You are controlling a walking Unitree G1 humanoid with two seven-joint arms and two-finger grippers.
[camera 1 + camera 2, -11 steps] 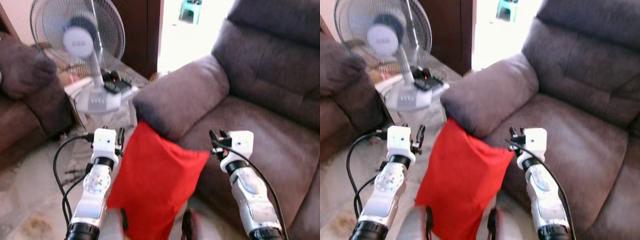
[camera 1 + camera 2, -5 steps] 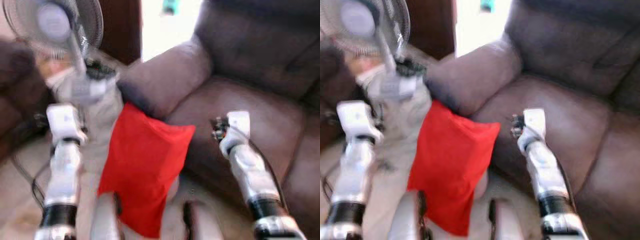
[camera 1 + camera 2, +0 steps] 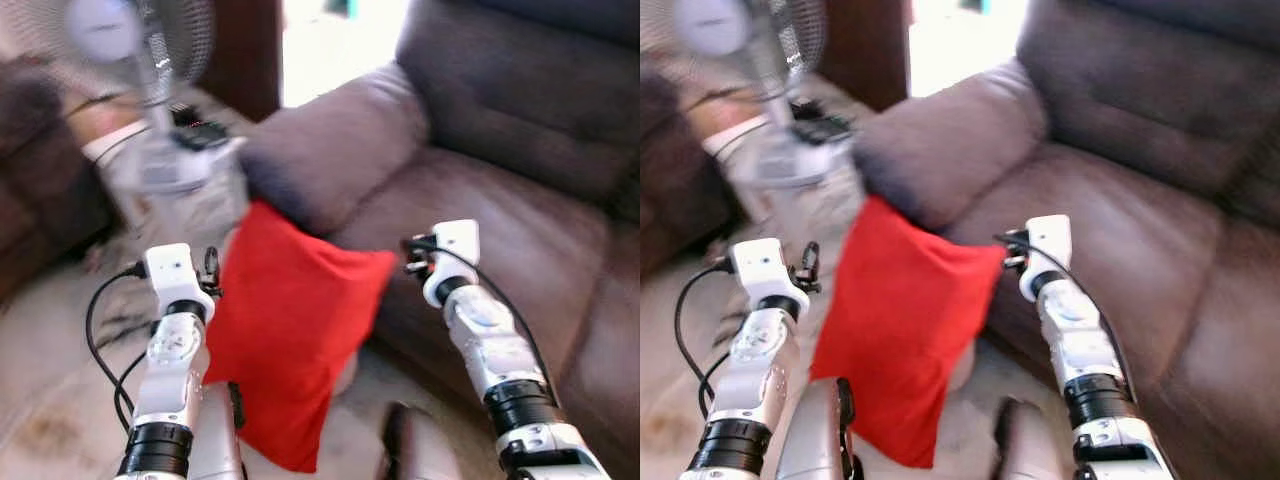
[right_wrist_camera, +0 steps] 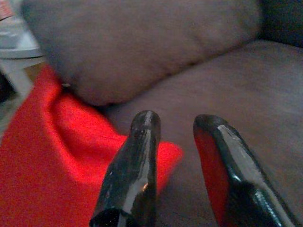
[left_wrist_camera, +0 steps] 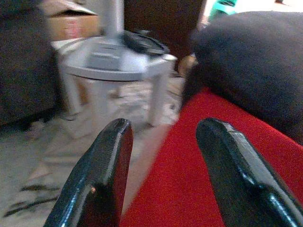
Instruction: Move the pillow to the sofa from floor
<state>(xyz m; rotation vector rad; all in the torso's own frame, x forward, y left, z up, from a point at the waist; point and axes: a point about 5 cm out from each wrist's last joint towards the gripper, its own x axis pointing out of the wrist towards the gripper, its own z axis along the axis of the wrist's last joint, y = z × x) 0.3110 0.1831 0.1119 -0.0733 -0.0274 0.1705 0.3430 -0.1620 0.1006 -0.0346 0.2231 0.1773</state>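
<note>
Centre-frame, red pillow point(image 3: 295, 340) leans on the sofa point(image 3: 520, 200) front, unlifted. Left end effector point(image 5: 161, 156) and right end effector point(image 4: 177, 142), both spread, have closed in beside it; grasp pending.

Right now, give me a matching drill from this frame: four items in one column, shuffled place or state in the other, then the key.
Items:
1. red pillow
2. sofa
3. left gripper
4. fan

Places or states:
A. open, nothing held, by the pillow's left edge
B. on a small white table, far left
C. on the floor, leaning against the sofa front
D. dark brown, on the right

Pairs: 1-C, 2-D, 3-A, 4-B
</note>
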